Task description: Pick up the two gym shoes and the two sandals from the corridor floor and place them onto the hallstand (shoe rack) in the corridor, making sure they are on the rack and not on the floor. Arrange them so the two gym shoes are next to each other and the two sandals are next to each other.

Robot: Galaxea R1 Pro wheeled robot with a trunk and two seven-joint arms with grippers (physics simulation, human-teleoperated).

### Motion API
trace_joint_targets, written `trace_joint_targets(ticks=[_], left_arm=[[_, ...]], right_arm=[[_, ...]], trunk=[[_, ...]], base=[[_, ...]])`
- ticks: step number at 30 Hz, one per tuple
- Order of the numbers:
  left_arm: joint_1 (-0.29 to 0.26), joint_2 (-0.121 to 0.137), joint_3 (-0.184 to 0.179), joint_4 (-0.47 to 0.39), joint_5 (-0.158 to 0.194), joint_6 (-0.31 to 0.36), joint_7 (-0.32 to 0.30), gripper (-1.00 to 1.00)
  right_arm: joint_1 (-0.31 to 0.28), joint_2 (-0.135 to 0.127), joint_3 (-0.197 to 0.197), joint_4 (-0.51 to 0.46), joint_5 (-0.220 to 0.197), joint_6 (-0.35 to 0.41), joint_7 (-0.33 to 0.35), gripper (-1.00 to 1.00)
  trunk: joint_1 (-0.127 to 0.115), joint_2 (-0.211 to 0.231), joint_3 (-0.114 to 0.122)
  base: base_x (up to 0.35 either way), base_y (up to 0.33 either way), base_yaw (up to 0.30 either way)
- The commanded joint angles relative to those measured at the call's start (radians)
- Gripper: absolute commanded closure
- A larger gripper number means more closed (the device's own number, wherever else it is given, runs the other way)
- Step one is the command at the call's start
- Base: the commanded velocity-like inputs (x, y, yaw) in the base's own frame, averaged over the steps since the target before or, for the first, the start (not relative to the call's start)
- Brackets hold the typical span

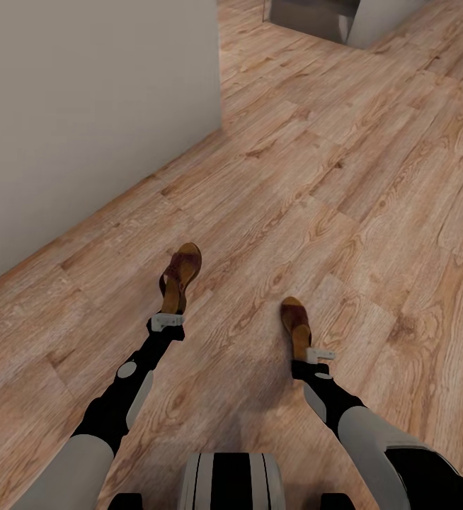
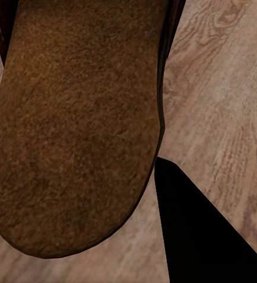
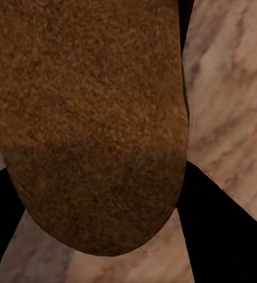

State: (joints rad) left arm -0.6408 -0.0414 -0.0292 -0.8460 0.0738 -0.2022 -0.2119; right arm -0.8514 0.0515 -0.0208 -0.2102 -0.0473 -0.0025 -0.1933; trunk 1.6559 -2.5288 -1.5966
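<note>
Each of my grippers holds one of the two brown sandals. My left gripper [image 1: 170, 313] is shut on the heel of the left sandal [image 1: 183, 269], whose toe points away from me. My right gripper [image 1: 311, 348] is shut on the heel of the right sandal [image 1: 294, 319]. In the left wrist view the tan footbed [image 2: 75, 130] lies close, beside a black finger [image 2: 205, 236]. The right wrist view shows the other footbed [image 3: 93, 124] between two black fingers [image 3: 223, 224]. Wood-plank corridor floor [image 1: 373, 212] lies under both. The gym shoes are out of view.
A plain grey wall [image 1: 83, 106] runs along the left and ends at a corner ahead. A grey unit [image 1: 313, 15] stands at the far end of the floor; I cannot tell what it is. My base [image 1: 231, 482] shows at the bottom.
</note>
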Motion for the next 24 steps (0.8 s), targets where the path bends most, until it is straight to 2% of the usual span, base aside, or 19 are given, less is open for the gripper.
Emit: trace_joint_targets(ticks=[1, 10, 24], left_arm=[[0.000, 0.000, 0.000, 0.001, 0.004, -0.001, -0.004, 1.00], [0.000, 0.000, 0.000, 0.001, 0.004, -0.001, -0.004, 1.00], [0.000, 0.000, 0.000, 0.001, 0.004, 0.000, -0.004, 1.00]], right_arm=[[0.000, 0.001, 0.001, 0.000, -0.011, -0.001, 0.000, 1.00], [0.000, 0.001, 0.001, 0.000, -0.011, -0.001, 0.000, 1.00], [0.000, 0.001, 0.001, 0.000, -0.011, -0.001, 0.000, 1.00]], trunk=[[0.000, 0.000, 0.000], [0.000, 0.000, 0.000], [-0.006, 0.003, 0.054]], base=[[0.000, 0.000, 0.000], [0.000, 0.000, 0.000], [0.000, 0.000, 0.000]])
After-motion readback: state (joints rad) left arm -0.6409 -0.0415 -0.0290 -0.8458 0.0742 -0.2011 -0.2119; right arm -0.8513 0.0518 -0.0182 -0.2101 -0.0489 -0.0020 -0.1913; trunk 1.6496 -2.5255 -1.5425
